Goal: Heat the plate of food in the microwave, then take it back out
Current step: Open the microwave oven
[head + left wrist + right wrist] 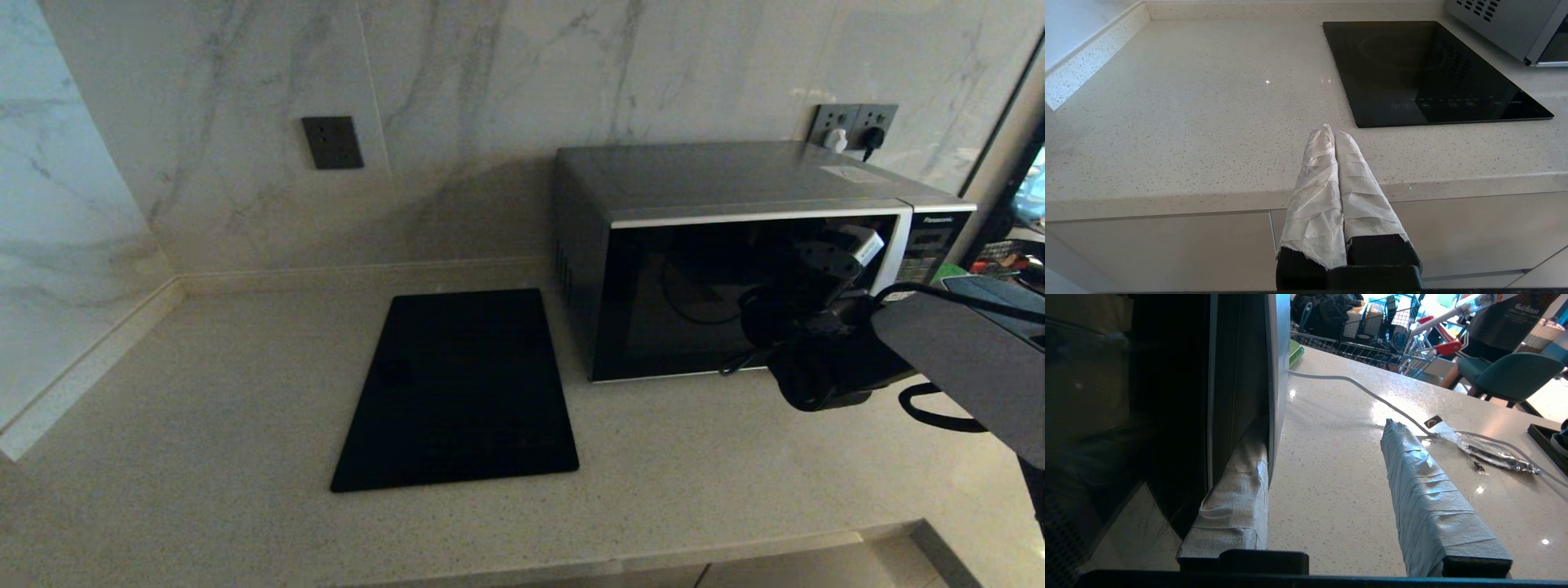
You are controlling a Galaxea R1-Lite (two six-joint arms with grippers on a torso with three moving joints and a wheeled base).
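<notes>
The plate of food shows in no view; the microwave's (735, 269) dark glass door hides whatever is inside, and only reflections of the arm show on it. The right gripper (1327, 457) is hard to make out from the head camera, a black mass against the door's right end. The right wrist view is clearer: its taped fingers (1425, 498) stand apart, one tucked into the gap behind the silvery edge of the door, the other free over the counter (204, 425). Nothing is clasped between them, and whether the door edge is gripped cannot be told.

The microwave sits at the back right of the counter, near the wall, its long axis running along the wall and its door facing the front edge. "Panasonic" reads above the button panel (931, 245); the button legends are too small to read. A white cable (1363, 388) and a clear wrapper (1494, 451) lie on the counter beyond the free finger.

The left gripper (1331, 132) is held out in front of the counter's front edge, above the counter top, fingers pressed together, holding nothing. A black slab (461, 392) lies left of the microwave; its control marks are illegible.
</notes>
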